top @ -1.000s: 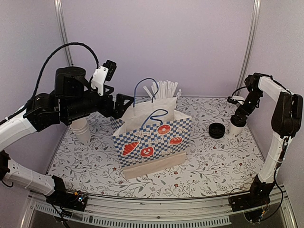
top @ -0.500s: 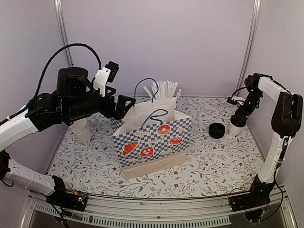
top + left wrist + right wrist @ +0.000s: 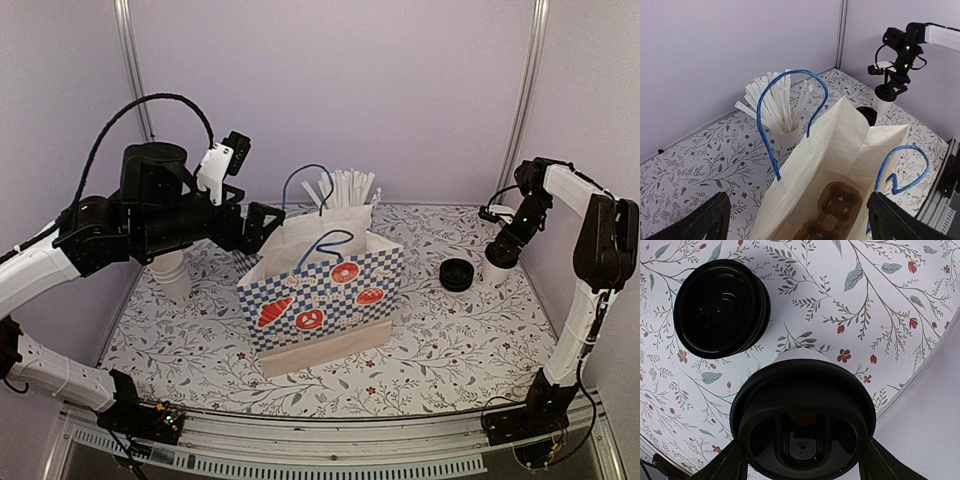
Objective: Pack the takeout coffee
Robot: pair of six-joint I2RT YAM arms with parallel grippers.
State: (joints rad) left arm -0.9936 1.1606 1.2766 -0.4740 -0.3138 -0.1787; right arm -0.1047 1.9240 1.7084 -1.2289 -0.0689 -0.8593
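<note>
Starting at the far left, a stack of paper cups (image 3: pixel 170 272) stands upright on the table (image 3: pixel 450 340), out of the way under the left arm. The left gripper (image 3: pixel 265 222) hangs at the upper left edge of the paper bag (image 3: pixel 320 295), with its fingers (image 3: pixel 700 222) spread wide to either side of the bag's mouth and pinching nothing. I judge this pose is meant to look down into the opening and be ready to steady it. Its wrist view shows the bag standing upright and gaping, with a cardboard cup holder (image 3: pixel 835 210) lying at the bottom, probably the seat meant for the drink.

Just behind the bag stands a cup of straws (image 3: pixel 782 112), which is not the thing to pack. Further right a spare black lid (image 3: pixel 722 307) lies on the table. Just beside it, near the right wall and well apart from the bag, stands the coffee cup (image 3: pixel 495 272), upright with its lid on. The right gripper (image 3: pixel 499 250) sits directly over it. From its wrist view the fingers (image 3: pixel 730 465) press against opposite sides of the lid, so the cup looks gripped from above, ready to be lifted across to the bag.
</note>
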